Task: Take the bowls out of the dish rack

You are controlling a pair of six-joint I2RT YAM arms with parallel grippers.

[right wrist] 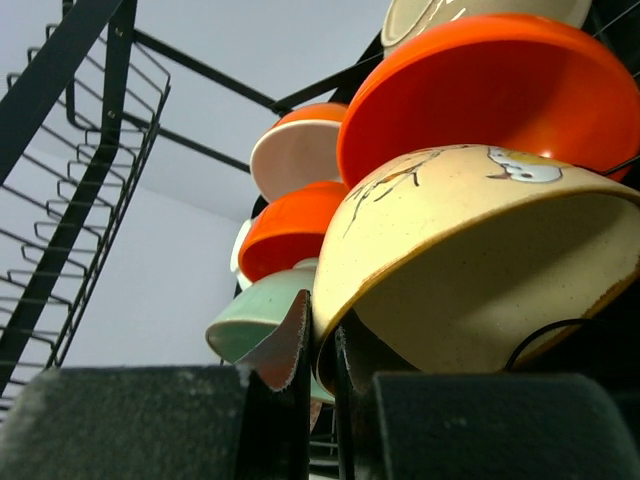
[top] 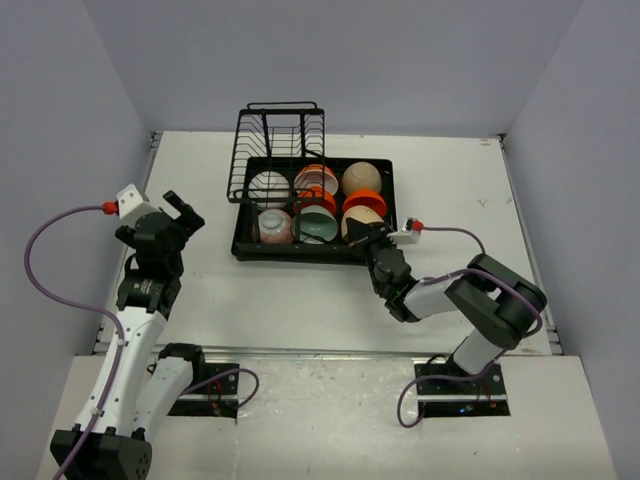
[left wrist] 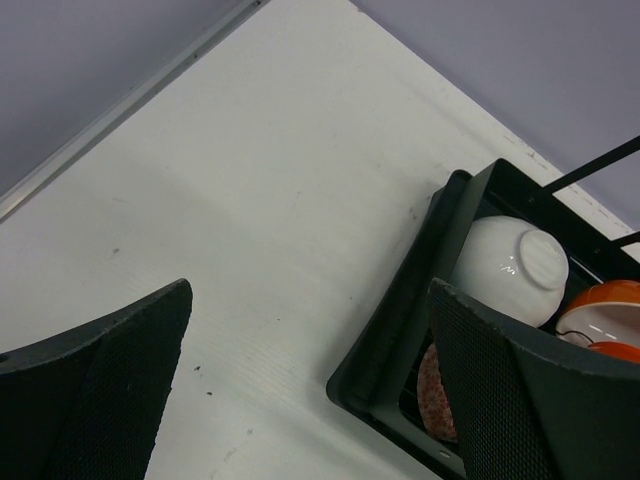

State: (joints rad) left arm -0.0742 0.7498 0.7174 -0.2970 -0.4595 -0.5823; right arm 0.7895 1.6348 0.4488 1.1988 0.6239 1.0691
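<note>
The black dish rack [top: 239, 238] sits mid-table with several bowls in it: white [top: 270, 186], orange-and-white [top: 316, 180], beige [top: 361, 177], pink speckled [top: 274, 226], green [top: 317, 226], orange [top: 364, 203] and a cream patterned bowl [top: 358, 222]. My right gripper [top: 368, 238] is at the rack's near right corner. In the right wrist view it [right wrist: 322, 340] is shut on the rim of the cream bowl [right wrist: 480, 260]. My left gripper [top: 182, 212] is open and empty above the table left of the rack [left wrist: 420, 290].
The rack's upright wire section [top: 277, 150] stands at its far left end and also shows in the right wrist view [right wrist: 90, 180]. An orange bowl [right wrist: 490, 90] leans right behind the cream one and a green bowl [right wrist: 255, 315] is beside it. Grey walls enclose the table.
</note>
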